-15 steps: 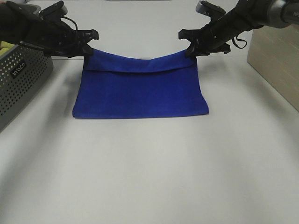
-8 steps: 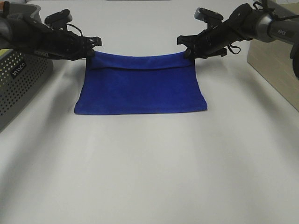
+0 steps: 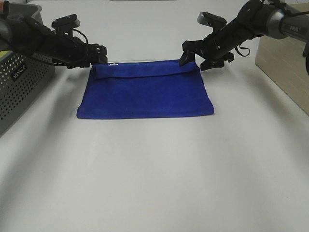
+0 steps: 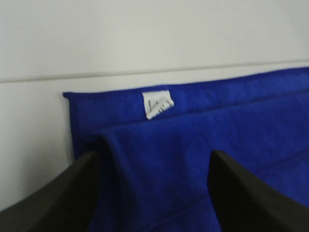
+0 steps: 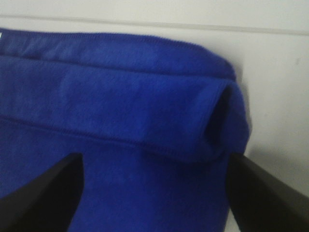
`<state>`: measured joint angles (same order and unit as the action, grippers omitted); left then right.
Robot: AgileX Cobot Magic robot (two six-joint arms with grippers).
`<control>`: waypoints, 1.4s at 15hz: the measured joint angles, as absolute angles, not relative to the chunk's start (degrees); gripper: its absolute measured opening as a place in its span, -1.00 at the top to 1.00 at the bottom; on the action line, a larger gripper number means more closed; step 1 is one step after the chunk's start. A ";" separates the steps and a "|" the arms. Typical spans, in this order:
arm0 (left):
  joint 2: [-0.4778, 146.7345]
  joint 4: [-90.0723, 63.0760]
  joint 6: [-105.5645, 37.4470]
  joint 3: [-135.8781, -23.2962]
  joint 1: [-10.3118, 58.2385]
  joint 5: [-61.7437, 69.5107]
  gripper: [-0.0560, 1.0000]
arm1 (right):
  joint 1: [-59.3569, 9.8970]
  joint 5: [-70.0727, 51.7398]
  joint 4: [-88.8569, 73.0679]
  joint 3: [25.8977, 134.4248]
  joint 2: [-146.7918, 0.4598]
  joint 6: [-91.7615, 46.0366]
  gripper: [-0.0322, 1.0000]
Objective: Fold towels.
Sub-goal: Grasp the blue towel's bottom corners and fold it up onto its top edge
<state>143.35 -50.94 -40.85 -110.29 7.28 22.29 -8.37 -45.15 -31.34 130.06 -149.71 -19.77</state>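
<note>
The blue towel (image 3: 145, 92) is lying folded on the bench (image 3: 154, 183), long axis running arm to arm. Left fingers (image 4: 58, 198) are standing part open and right fingers (image 5: 43, 198) spread wide, gripping nothing, each straddling its own far corner, equally near.

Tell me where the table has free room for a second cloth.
The widest bare patch of the table is the near half, in front of the blue towel. A narrower strip lies between the towel and the beige box. Crowded: the towel's far corners, where the left end effector and right end effector stand, and the left side by the grey basket.
</note>
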 joint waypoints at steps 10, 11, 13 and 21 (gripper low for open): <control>135.68 -36.44 -19.42 -103.99 7.28 39.82 -0.25 | -5.90 -68.24 -30.83 129.95 -144.84 -13.92 -0.54; 134.30 -35.92 -19.02 -101.53 7.28 39.82 -0.25 | -5.90 -68.93 -30.83 129.14 -143.76 -13.81 -0.54; 131.38 -35.70 -17.48 -96.37 7.28 39.71 -0.25 | -5.90 -69.04 -30.77 125.08 -141.35 -13.58 -0.54; 128.69 -34.38 -13.24 -89.61 7.10 38.67 -0.25 | -5.90 -59.59 -30.94 102.56 -132.87 -15.87 -0.54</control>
<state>128.69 -34.38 -13.24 -89.61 7.10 38.67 -5.90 -59.59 -30.94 102.56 -132.87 -15.87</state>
